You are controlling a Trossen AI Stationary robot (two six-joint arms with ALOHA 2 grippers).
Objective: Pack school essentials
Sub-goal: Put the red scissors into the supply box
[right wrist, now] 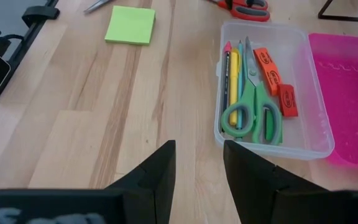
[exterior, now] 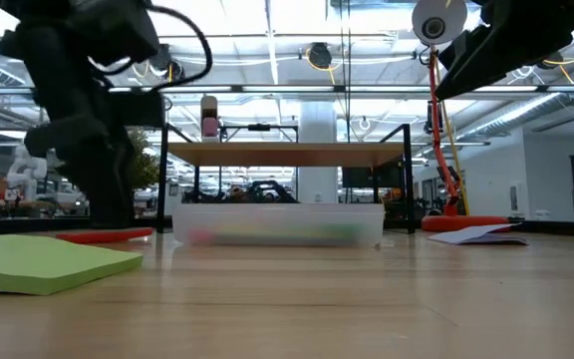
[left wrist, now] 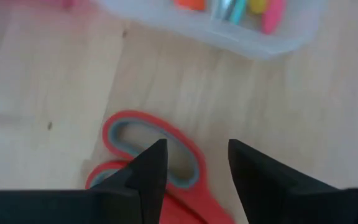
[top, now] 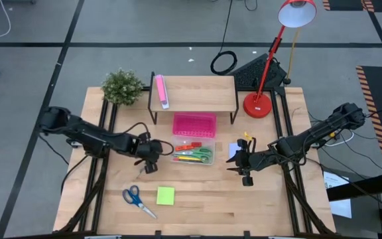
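Fingers of the left gripper stand apart, poised right over the red scissors, one handle loop showing in the gap between them, and whether they touch it is hard to say. That gripper sits just left of centre in the high view, close beside the clear box. Over on the right, the right gripper hangs above bare wood right of the box, its fingers parted with nothing between them. Inside the box lie the green scissors, a couple of pens along the box's left wall as the right wrist view shows it, and two orange erasers at the upper right of that picture. The pink tray butts against the box's far edge. Lower left in the high view, the blue scissors and the green note pad rest close together but apart, with open tabletop all around them and a narrow clear stretch to the front edge. A pale-blue pad lies next to the right gripper. In the low view the green pad fills the lower left.
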